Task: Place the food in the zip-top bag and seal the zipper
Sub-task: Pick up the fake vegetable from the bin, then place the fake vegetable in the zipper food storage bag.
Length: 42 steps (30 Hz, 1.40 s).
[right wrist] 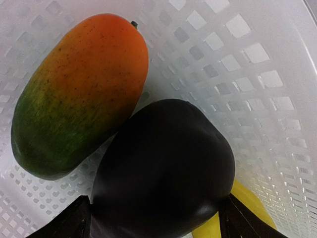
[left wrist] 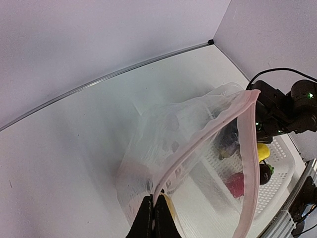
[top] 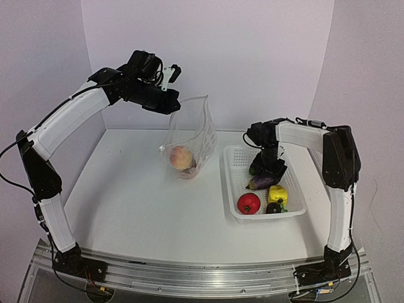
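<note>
White mesh basket (top: 235, 189) sits on the surface (top: 126, 202) at the right side, toward the near edge. In its near end are a red tomato (top: 249, 203), a dark mangosteen (top: 273, 207) and a yellow pepper (top: 278, 194), bunched close together. Just beyond them the right pincer (top: 265, 172) is down inside the basket. Wrist view shows its fingers (right wrist: 67, 223) open at both flanks of the purple eggplant (right wrist: 163, 168), so it is not yet gripping the eggplant. The green-orange mango (right wrist: 74, 94) lies touching the eggplant on the basket floor, and the pepper's yellow edge shows under the eggplant. Whether the eggplant is lifted off the floor can't be told. The zip-top bag (top: 192, 129) hangs upright near the surface's middle, left of the basket and apart from it, toward the far edge. Its bottom seems to rest on the surface. The peach (top: 182, 156) sits in the bottom of the bag. The left pincer (left wrist: 153, 208) is raised above the surface and closed, pinching the bag's top rim at one corner. The zipper (left wrist: 247, 163) is unsealed, and the mouth gapes toward the basket side.
</note>
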### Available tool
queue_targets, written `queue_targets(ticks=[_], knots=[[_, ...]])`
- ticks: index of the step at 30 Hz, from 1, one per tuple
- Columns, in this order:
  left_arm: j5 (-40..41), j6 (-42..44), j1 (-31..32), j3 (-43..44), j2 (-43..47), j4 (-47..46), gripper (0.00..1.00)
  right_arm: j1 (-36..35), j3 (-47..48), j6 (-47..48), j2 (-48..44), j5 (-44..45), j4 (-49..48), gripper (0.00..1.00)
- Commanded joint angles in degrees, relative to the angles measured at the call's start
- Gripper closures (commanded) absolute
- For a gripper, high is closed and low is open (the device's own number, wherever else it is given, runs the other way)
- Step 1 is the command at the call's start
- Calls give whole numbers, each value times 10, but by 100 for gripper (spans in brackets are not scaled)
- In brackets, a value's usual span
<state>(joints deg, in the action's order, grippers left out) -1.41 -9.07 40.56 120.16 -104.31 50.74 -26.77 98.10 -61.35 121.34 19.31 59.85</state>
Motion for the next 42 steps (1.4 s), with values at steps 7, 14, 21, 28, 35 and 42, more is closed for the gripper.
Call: queue_targets(ticks=[7,14,21,28,35,42], knots=[[-5,4,0,-2,27,-25,100,3,-3,34,39,-40,-28,39],[-4,5,0,-3,28,-24,100,0,13,76,-22,-35,-30,65],[-4,7,0,-2,26,-26,100,-24,43,123,-137,0,-30,75],[-7,8,0,-5,24,-28,100,-92,94,251,-223,47,-118,77],[-11,6,0,-1,21,-28,100,-240,25,474,-287,-14,-557,90],[-13,5,0,7,23,-25,100,-317,47,617,-230,-133,-734,100]])
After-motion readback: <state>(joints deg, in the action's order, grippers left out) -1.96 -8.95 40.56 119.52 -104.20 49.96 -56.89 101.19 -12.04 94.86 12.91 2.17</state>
